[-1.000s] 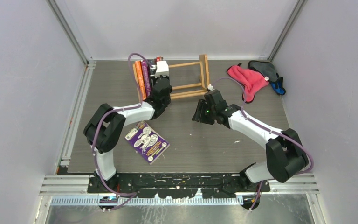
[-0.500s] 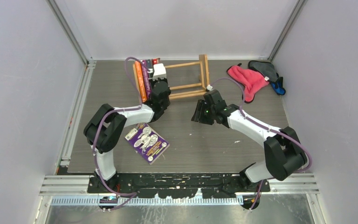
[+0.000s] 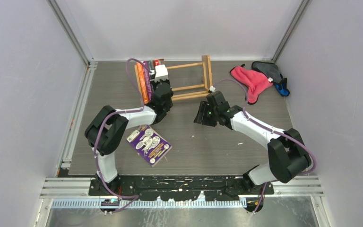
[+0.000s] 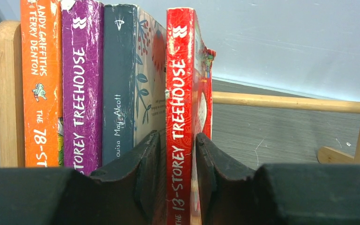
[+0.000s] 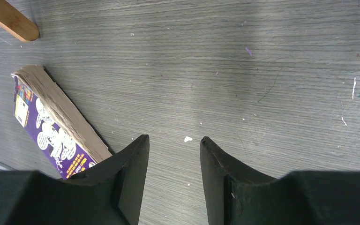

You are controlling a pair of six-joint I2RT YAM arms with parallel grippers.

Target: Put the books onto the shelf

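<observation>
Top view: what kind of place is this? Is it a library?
Probably a robot test booth, not a library. Plain white walls box in a grey table, two robot arms are bolted at its near edge, and there's just one small wooden shelf.

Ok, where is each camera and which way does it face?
Top: fixed above and behind, looking down on the table; left arm and right arm show whole, bases nearest.
Left wrist: on the left arm, looking level at the books on the shelf; the left hand straddles the red book.
Right wrist: on the right arm, looking down at the table; the open right hand shows, purple book at left.
Shared: top and right wrist show the purple book; top and left wrist the shelf.
</observation>
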